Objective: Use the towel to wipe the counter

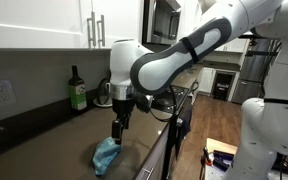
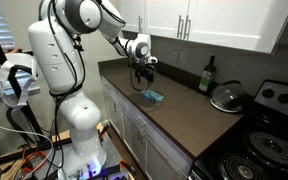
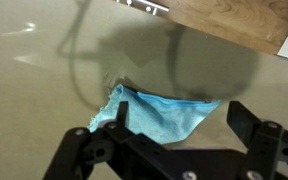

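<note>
Gripper (image 3: pixel 166 128) hangs just above the counter (image 2: pixel 184 122), jaws spread wide and grasping nothing. Beneath it the blue towel (image 3: pixel 174 112) lies crumpled on the counter near the front edge. Well apart, a green bottle (image 1: pixel 77 92) stands by the wall.

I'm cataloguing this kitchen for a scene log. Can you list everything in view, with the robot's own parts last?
towel: one, light blue, crumpled on the counter under the gripper
counter: one, dark brown, running below the cabinets
bottle: one, dark green, upright by the back wall
domed metal lid: one, silver, on the counter between bottle and stove
stove: one, black, at the counter's end
cabinets: several doors, white, on the wall above the counter
wall outlet: one, white, on the backsplash
arm: one, white with black joints, reaching over the counter
gripper: one, black, open, just above the towel
</note>
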### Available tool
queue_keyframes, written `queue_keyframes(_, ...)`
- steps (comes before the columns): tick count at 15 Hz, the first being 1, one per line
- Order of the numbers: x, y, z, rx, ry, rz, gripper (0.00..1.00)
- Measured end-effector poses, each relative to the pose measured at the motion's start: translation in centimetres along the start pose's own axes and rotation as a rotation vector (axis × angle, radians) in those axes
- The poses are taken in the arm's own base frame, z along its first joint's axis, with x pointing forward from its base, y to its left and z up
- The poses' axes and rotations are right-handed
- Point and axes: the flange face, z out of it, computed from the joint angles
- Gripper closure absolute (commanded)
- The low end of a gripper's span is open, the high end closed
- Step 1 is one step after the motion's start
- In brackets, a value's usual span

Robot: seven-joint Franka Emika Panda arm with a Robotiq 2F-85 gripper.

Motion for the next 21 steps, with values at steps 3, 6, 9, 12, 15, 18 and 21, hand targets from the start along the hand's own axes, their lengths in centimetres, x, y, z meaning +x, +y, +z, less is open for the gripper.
queue_keyframes(3,2.2,-0.4,1.5,-0.009,0.01,-0.029,0.0)
queue_keyframes(6,4.2,-0.6,2.9,-0.025,0.011,-0.059,0.0)
queue_keyframes(9,6.1,-0.5,4.4,-0.04,0.002,-0.078,0.0)
queue_keyframes(12,7.7,0.1,6.2,-0.046,-0.015,-0.08,0.0)
queue_keyframes(15,8.8,0.9,8.2,-0.048,-0.037,-0.067,0.0)
queue_keyframes(18,9.4,1.8,9.9,-0.049,-0.064,-0.052,0.0)
queue_keyframes(21,9.6,2.0,10.3,-0.05,-0.074,-0.049,0.0)
